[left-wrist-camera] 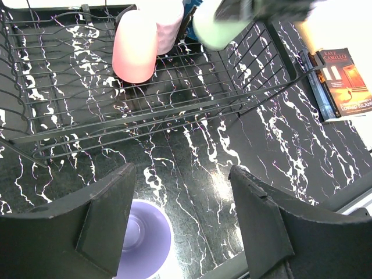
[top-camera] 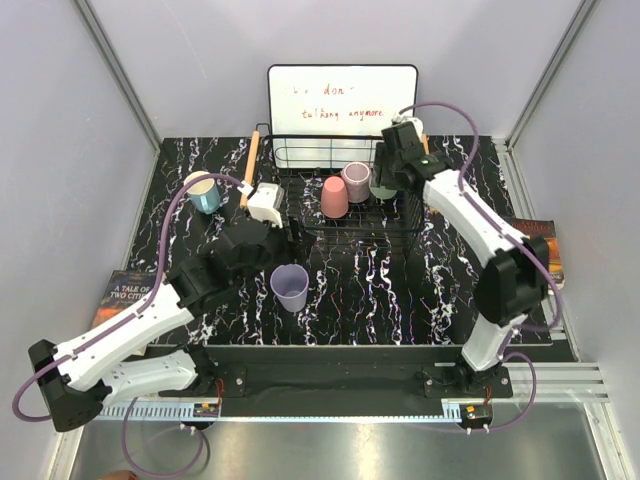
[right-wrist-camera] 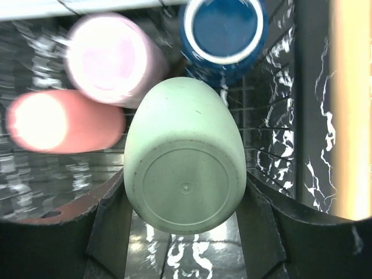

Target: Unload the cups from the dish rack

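Holding green cup (right-wrist-camera: pixel 183 168) in right pincer (right-wrist-camera: pixel 185 203), left pincer (left-wrist-camera: pixel 181 195) spread; book (top-camera: pixel 130 292) reads "TWO CITIES".

Rack (top-camera: pixel 345 225): back middle of the surface (top-camera: pixel 400 290), board (top-camera: pixel 342 95) behind it.
In rack: near cup (top-camera: pixel 334 197) just beside far cup (top-camera: pixel 355 181).
My right pincer (right-wrist-camera: pixel 183 192): clamped round held cup (right-wrist-camera: pixel 183 168), right of those two.
My left pincer (left-wrist-camera: pixel 183 174): before the rack, front cup (top-camera: pixel 290 287) below it.
Left of rack: side cup (top-camera: pixel 204 192).

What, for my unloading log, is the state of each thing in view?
Salmon pink cup: inverted, in rack.
Mauve cup: standing in rack.
Navy cup: in rack.
Pale green cup: gripped by right gripper.
Lavender cup: upright on table.
Light blue cup: upright on table.
Left gripper: open, empty.
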`<state>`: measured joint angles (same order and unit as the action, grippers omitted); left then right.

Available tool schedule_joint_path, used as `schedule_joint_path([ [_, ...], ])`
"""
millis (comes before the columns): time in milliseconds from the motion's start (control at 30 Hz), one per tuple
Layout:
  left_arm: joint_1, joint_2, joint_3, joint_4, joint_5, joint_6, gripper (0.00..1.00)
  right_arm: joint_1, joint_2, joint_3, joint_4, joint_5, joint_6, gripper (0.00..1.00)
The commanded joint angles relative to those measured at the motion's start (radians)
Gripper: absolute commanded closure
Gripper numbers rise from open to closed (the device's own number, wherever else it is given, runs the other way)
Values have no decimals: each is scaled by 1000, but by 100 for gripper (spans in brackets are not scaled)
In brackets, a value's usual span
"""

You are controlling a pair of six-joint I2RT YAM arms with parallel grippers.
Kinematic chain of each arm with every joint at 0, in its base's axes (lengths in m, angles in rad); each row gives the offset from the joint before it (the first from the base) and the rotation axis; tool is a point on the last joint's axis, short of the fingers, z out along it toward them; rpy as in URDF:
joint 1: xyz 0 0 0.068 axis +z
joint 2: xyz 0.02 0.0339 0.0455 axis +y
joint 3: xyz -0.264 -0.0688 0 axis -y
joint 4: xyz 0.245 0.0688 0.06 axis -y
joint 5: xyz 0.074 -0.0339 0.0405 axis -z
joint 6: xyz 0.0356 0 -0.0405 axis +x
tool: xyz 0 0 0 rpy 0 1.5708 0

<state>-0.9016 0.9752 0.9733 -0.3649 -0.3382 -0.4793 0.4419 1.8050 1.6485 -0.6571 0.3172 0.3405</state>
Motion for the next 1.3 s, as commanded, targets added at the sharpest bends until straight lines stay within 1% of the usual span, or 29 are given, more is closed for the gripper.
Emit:
schedule_joint_path([
  [0,3,0,39,52,-31,5,30,18,-176,-7,33,-114,25,100],
  [33,3,-1,38,64,-36,1,30,18,-208,-57,59,-218,26,100],
  [67,3,-3,35,76,-33,1,30,17,-282,-99,101,-280,41,100],
  [100,3,-15,28,116,-28,1,30,17,-326,-145,213,-344,57,100],
  [133,4,-23,10,142,-24,2,30,17,-370,-197,279,-407,74,100],
  [167,6,-33,-1,170,-12,1,30,17,-453,-298,348,-516,118,100],
  [200,10,-53,-14,226,1,-2,30,15,-491,-347,478,-568,146,100],
  [233,26,-62,-36,254,14,-14,29,14,-530,-445,549,-663,170,100],
  [267,39,-70,-44,276,54,-27,29,12,-599,-491,615,-694,225,100],
  [300,53,-81,-53,309,80,-39,28,8,-627,-534,755,-728,256,100],
  [333,85,-85,-67,328,109,-60,27,3,-650,-615,819,-800,288,100],
  [367,99,-89,-74,348,160,-71,27,-5,-686,-651,934,-828,354,100],
  [400,118,-96,-84,387,177,-82,26,-8,-700,-688,997,-852,391,100],
  [433,124,-104,-106,412,209,-99,26,-9,-717,-758,1058,-900,464,100],
  [467,130,-119,-122,440,229,-105,26,-9,-726,-791,1162,-909,498,100],
  [500,132,-125,-136,499,246,-108,26,-9,-734,-829,1221,-915,535,100],
  [533,132,-131,-160,523,263,-117,25,-8,-740,-896,1275,-915,595,100],
  [567,132,-139,-169,544,289,-123,25,-9,-753,-918,1331,-911,612,100],
  [633,133,-144,-195,595,310,-140,25,-9,-753,-970,1392,-917,667,100],
  [667,133,-148,-202,610,330,-145,25,-9,-748,-984,1453,-919,686,100],
  [700,132,-150,-221,654,332,-156,25,-9,-747,-995,1473,-920,699,100],
  [733,133,-155,-232,681,373,-163,25,-9,-736,-1004,1490,-929,718,100],
  [767,132,-161,-242,731,386,-168,25,-9,-734,-1009,1519,-931,729,100],
  [867,133,-155,-255,785,433,-185,25,-9,-714,-1021,1580,-940,765,100],
  [1067,133,-124,-269,856,476,-219,26,-5,-687,-1000,1613,-984,796,100],
  [1267,133,-95,-259,889,495,-222,28,4,-697,-1017,1602,-1004,792,100],
])
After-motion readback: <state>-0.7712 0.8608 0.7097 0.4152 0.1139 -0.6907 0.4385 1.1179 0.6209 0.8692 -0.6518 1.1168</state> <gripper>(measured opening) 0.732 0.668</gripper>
